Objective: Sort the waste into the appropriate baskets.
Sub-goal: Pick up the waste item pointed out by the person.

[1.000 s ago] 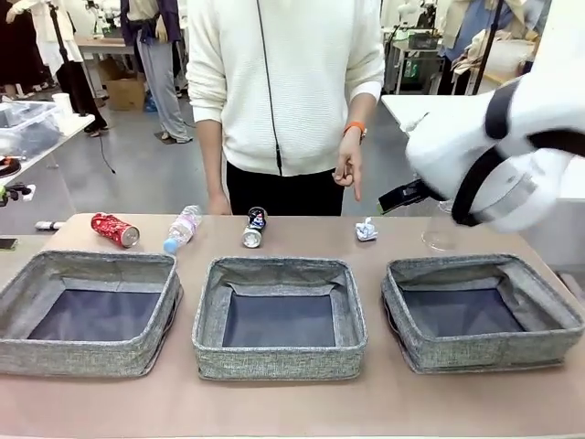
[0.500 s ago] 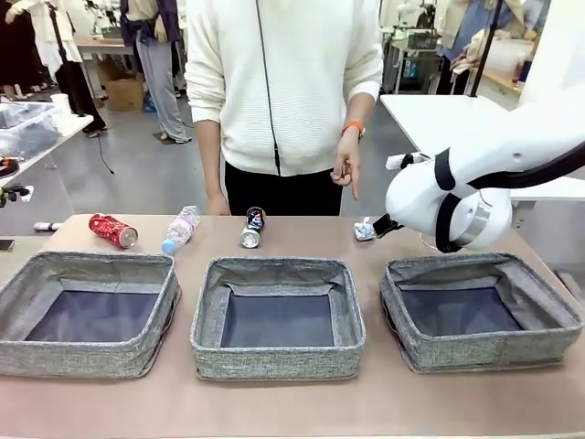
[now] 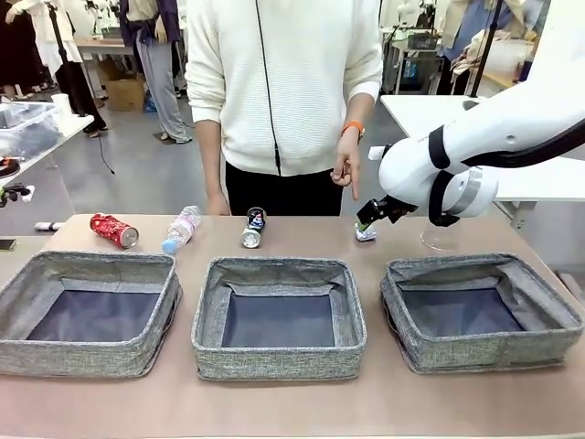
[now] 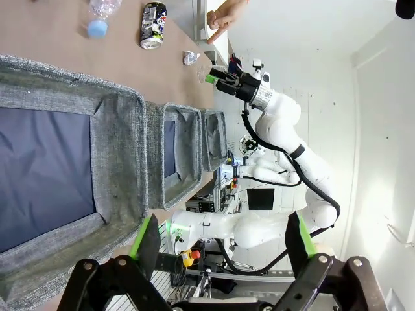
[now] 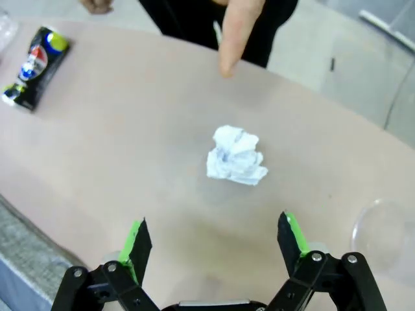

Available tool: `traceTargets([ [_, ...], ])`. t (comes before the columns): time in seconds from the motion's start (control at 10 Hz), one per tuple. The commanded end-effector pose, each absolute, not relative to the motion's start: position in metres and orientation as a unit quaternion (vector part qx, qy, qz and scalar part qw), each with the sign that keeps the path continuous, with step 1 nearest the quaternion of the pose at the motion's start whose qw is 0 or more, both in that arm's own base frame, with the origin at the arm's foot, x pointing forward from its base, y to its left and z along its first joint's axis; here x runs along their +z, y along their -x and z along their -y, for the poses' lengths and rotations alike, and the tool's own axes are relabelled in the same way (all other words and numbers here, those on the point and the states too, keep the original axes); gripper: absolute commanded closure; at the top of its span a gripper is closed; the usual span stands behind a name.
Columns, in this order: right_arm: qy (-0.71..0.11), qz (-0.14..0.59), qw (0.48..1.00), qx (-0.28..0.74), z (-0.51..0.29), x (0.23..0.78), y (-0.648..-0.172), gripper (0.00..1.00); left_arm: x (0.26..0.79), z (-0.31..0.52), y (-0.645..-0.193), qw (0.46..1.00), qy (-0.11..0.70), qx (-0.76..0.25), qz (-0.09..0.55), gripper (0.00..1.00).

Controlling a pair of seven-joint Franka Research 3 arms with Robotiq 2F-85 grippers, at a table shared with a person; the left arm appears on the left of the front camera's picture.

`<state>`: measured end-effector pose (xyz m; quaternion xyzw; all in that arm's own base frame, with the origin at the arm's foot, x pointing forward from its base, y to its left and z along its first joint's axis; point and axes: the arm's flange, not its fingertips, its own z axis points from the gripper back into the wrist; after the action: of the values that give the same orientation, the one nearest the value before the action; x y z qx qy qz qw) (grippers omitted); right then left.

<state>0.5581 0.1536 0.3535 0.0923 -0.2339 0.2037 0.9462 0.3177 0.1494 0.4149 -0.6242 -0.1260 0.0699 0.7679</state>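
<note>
Right end effector [image 5: 214,234]: fingers spread wide, nothing between them. It hangs over the far strip of the surface [image 3: 274,402], tilted down toward the crumpled paper ball [image 5: 237,155].

Key relation: in the right wrist view the ball lies ahead of the fingertips and inside the span of the two fingers, a little toward the finger on the picture's right. It is apart from both pads. You would go forward and down, with a slight shift to that side to centre it.

Long axis: none worth aligning to. The ball is a rough lump, slightly wider than deep, so the wrist roll looks acceptable as it stands.

Nearer arm: the right, clearly. The left end effector [image 4: 222,236] is also spread and empty, off to the side, well apart from the ball.

Ball: white, creased, faint bluish marks, lying free on the surface beyond the gap between the middle basket [image 3: 279,358] and the right basket [image 3: 484,352]. The person's hand [image 3: 346,169] points down just behind it, and a clear cup [image 3: 439,240] stands near. Watch both on approach.
</note>
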Motion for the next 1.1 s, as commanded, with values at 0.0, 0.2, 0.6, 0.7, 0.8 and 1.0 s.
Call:
traceTargets([
  [0.0, -0.064, 0.251, 0.946, 0.193, -0.174, 0.349, -0.583, 0.0, 0.415, -0.15, -0.317, 0.765, 0.627, 0.06, 0.133, 0.0],
  [0.2, -0.071, 0.279, 0.944, 0.165, -0.175, 0.332, -0.596, 0.0, 0.415, -0.15, -0.317, 0.765, 0.627, 0.06, 0.133, 0.0],
  [0.6, -0.081, 0.252, 0.951, 0.159, -0.173, 0.303, -0.613, 0.0, 0.415, -0.15, -0.317, 0.765, 0.627, 0.06, 0.133, 0.0],
  [0.7, -0.08, 0.254, 0.951, 0.158, -0.172, 0.301, -0.614, 0.0, 0.415, -0.15, -0.317, 0.765, 0.627, 0.06, 0.133, 0.0],
  [0.8, -0.078, 0.258, 0.951, 0.154, -0.171, 0.301, -0.614, 0.0, 0.415, -0.15, -0.317, 0.765, 0.627, 0.06, 0.133, 0.0],
  [1.0, -0.075, 0.26, 0.952, 0.146, -0.169, 0.3, -0.614, 0.54, 0.415, -0.15, -0.317, 0.765, 0.627, 0.06, 0.133, 0.0],
])
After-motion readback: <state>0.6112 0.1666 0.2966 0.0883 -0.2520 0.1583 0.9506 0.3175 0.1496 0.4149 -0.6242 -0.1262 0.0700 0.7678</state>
